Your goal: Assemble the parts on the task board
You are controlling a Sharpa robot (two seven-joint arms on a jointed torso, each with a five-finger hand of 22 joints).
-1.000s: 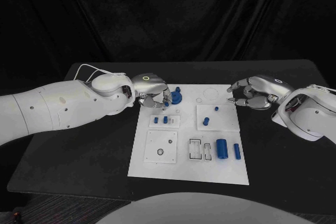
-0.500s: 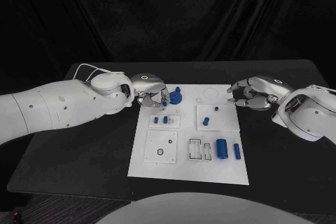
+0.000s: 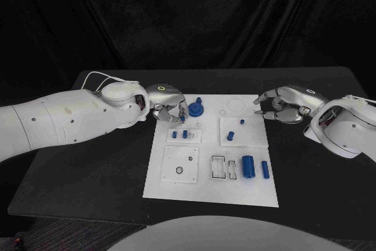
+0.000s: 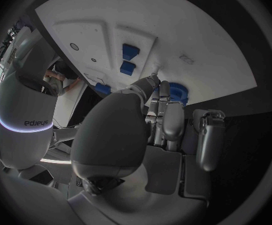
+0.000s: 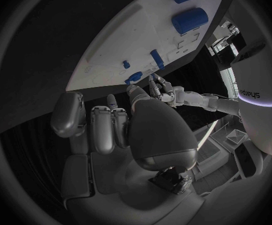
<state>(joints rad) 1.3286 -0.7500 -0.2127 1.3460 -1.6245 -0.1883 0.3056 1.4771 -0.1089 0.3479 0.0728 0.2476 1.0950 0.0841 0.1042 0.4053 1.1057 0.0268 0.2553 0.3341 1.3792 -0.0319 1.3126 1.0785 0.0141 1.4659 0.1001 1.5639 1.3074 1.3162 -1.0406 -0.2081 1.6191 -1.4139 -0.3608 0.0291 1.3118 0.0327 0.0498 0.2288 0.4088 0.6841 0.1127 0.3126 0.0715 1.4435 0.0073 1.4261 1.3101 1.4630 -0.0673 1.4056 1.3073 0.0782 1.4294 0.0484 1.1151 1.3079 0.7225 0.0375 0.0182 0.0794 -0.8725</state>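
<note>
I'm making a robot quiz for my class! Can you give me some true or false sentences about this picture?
1. The left robot hand is at a blue gear-shaped part at the far end of the task board. True.
2. The right robot hand holds a blue part. False: it holds nothing, fingers curled.
3. Two long blue parts lie on the board's near right. True.
4. The task board is red. False: it is white.

"sharpa" wordmark on the robot's white body, legible in both wrist views, upside down in the left one.
</note>
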